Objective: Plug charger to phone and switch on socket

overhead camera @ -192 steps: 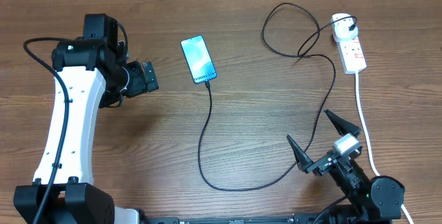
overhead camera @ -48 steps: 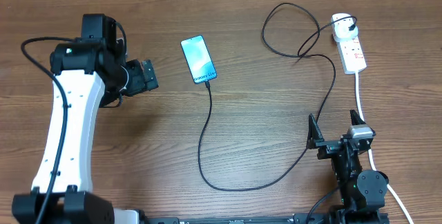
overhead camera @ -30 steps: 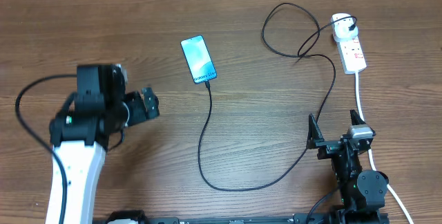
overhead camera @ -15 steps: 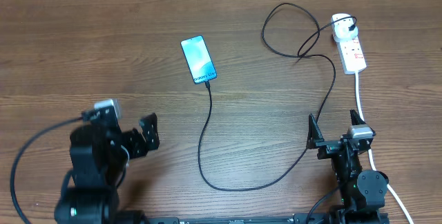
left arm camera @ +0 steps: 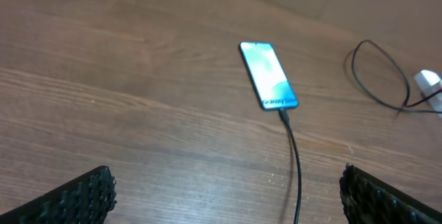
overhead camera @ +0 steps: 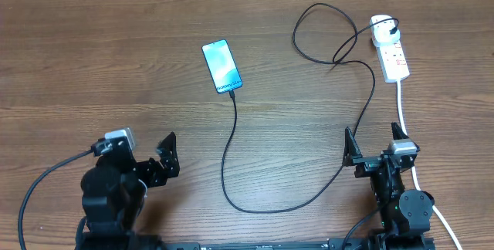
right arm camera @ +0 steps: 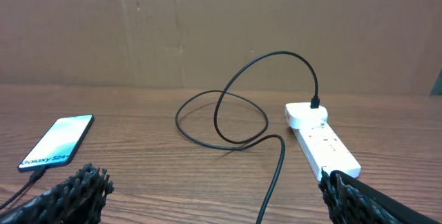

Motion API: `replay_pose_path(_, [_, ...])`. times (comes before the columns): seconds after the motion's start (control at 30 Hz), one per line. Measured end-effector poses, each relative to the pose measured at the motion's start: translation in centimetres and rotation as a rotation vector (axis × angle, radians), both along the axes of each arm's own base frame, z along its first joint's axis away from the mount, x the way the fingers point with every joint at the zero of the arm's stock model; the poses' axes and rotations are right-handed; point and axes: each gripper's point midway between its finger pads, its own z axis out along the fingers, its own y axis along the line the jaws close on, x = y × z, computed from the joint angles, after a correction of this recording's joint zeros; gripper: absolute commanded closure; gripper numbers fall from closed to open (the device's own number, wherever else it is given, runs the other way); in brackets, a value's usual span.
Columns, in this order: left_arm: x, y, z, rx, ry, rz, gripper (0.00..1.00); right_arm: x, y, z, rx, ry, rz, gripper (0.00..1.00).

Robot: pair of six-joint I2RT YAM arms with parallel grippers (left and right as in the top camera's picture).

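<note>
Both wide open, empty: left gripper point(overhead camera: 170, 156), right gripper point(overhead camera: 372, 134). Left has retreated toward you, well clear of phone point(overhead camera: 221, 66); charger point(overhead camera: 233, 115) tip sits in phone, socket point(overhead camera: 392, 55) far right of phone; task likely finished.

Both arms black, L arm point(overhead camera: 112, 196) w/ a looping black cable point(overhead camera: 42, 179). Small grey-white cam block point(overhead camera: 117, 139) atop each wrist; finger pads point(left arm camera: 76, 200) black, ribbed.

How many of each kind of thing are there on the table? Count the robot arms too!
Phones: 1, the phone
Black charging cables: 1, the charger
White power strips: 1, the socket
Robot arms: 2, the left arm and the right arm
Total: 5
</note>
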Motion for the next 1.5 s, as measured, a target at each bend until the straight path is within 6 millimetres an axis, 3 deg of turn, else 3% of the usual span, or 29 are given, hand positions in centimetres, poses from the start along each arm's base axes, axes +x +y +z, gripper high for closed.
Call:
replay_pose_path(0.23, [0.0,-0.2,1.5,-0.003,-0.176,-0.013,0.0,0.0,0.0,0.0,0.0,0.0,0.0,0.0])
replay_pose_path(0.6, [0.8,-1.3,1.6,-0.015,-0.399,-0.073,0.0,0.0,0.0,0.0,0.0,0.0,0.0,0.0])
replay_pose_path(0.87, [1.1,-1.5,3.3,-0.006,-0.621,-0.087,0.0,0.0,0.0,0.0,0.0,0.0,0.0,0.0])
replay_pose_path(1.13, [1.6,-1.1,2.0,-0.001,-0.637,-0.065,0.0,0.0,0.0,0.0,0.0,0.0,0.0,0.0])
replay_pose_path(1.37, [1.8,1.1,2.0,0.02,-0.635,0.064,0.01,0.0,0.0,0.0,0.0,0.0,0.0,0.0])
replay_pose_path(1.5, [1.9,2.4,0.4,0.036,-0.569,0.139,0.0,0.0,0.0,0.0,-0.001,0.0,0.0,0.0])
